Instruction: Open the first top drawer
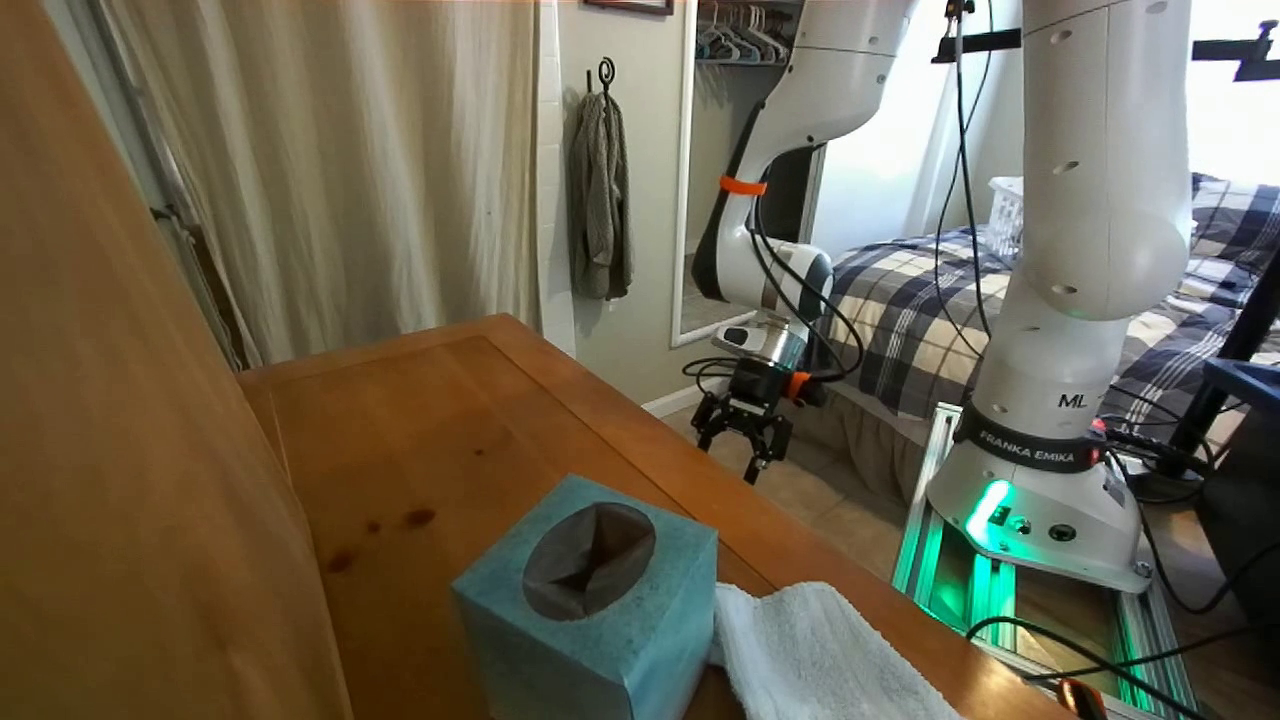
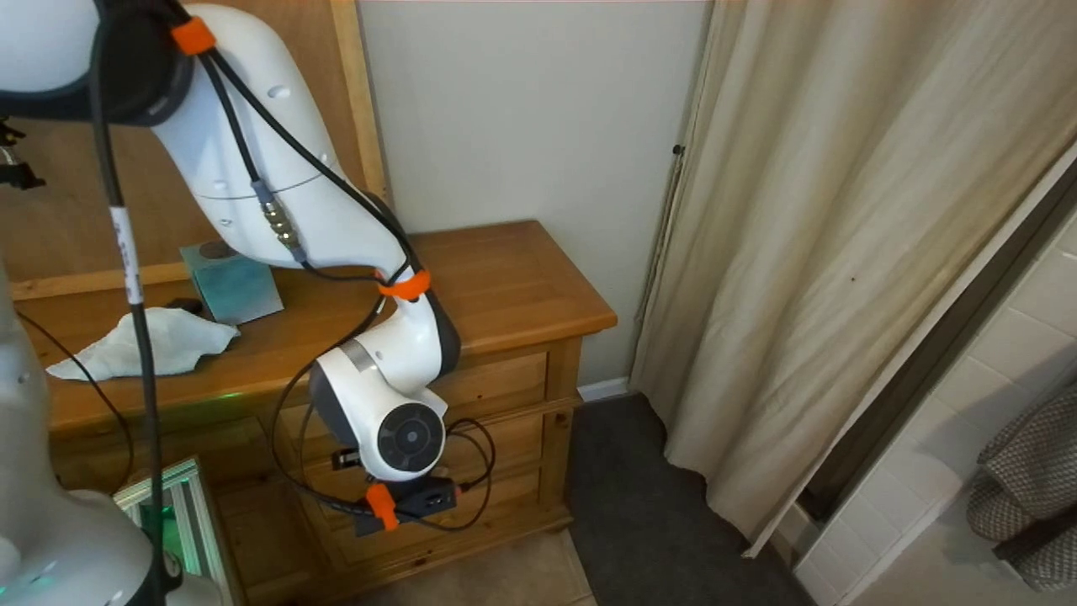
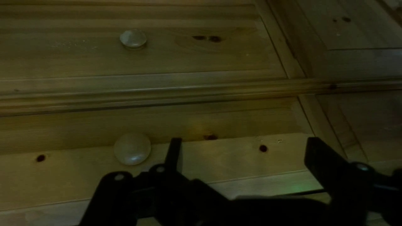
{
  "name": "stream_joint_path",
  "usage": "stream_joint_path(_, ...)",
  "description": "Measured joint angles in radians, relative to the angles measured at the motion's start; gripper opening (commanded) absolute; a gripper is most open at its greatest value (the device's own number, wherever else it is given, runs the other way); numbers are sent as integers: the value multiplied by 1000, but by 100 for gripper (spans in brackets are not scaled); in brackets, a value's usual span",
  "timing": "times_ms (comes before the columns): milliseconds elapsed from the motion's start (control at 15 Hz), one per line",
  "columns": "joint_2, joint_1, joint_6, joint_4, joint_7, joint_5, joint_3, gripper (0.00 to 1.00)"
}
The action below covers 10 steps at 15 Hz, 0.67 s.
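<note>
To the left of the fingers (image 3: 172,155) in the wrist view, just beside the nearer tip, sits the top drawer's knob (image 3: 132,149), its round outline wholly uncovered. Straight above it, up and left of both fingers, is the farther knob (image 3: 133,39), fixed to what I take to be the drawer under the top one; the top drawer (image 3: 150,59) is the one to be opened, though which counts as first cannot be told. The top drawer looks fully closed, so nothing of the pull seems done, and its knob is free of any hold. Below the farther knob in the view and above both fingers runs the moulding (image 3: 157,94); behind the gap lies the top drawer (image 3: 226,160), closed by its look. The gripper (image 3: 245,150) has its fingers spread well apart, with no object between them. To the right, past the far finger, come the stile (image 3: 320,125) and a panelled front (image 3: 355,34), neither touched as far as I can tell. The reach looks unfinished, the gripper too far right in the wrist view for the top drawer's knob; left to do, I judge, are moving leftward in that view, gripping that knob, and drawing the drawer out
</note>
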Motion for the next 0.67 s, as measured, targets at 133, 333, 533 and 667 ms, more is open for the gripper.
stream_joint_path(133,0,0,0,2,0,0,0,100)
stream_joint_path(333,0,0,0,2,0,0,0,100)
stream_joint_path(533,0,0,0,3,0,0,0,100)
stream_joint_path(667,0,0,0,3,9,-1,-1,100)
